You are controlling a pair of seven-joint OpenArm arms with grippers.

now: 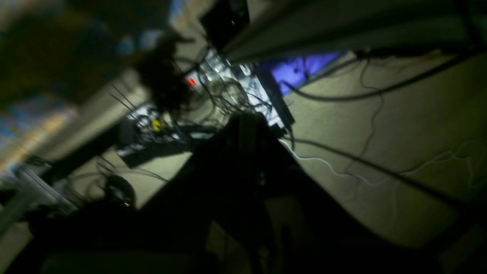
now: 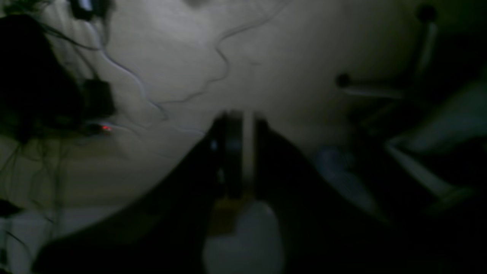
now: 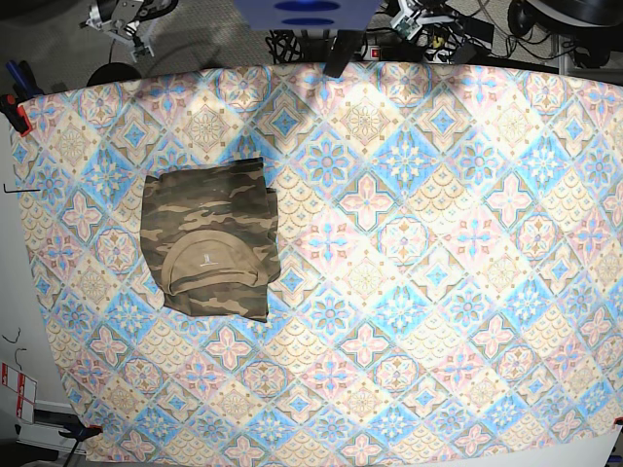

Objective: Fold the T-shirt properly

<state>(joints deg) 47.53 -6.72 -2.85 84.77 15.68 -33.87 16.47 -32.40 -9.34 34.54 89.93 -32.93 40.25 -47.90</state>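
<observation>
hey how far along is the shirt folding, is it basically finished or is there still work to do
Looks essentially finished. The T-shirt lies as a compact folded rectangle on the patterned cloth, tan neck lining facing up. Nothing is in hand: neither arm is over the table in the base view, and the blurred wrist views show only floor and cables. At most, the slightly uneven bottom edge could be tidied.

The folded T-shirt (image 3: 207, 238) is lying on the tile-patterned cloth (image 3: 409, 292) that is covering the table, toward the left side of the base view and slightly nearer the far edge. Its neck lining (image 3: 209, 261) is facing up on top of the bundle, toward the near edge. Cables (image 3: 428, 24) are lying beyond the far edge.
</observation>
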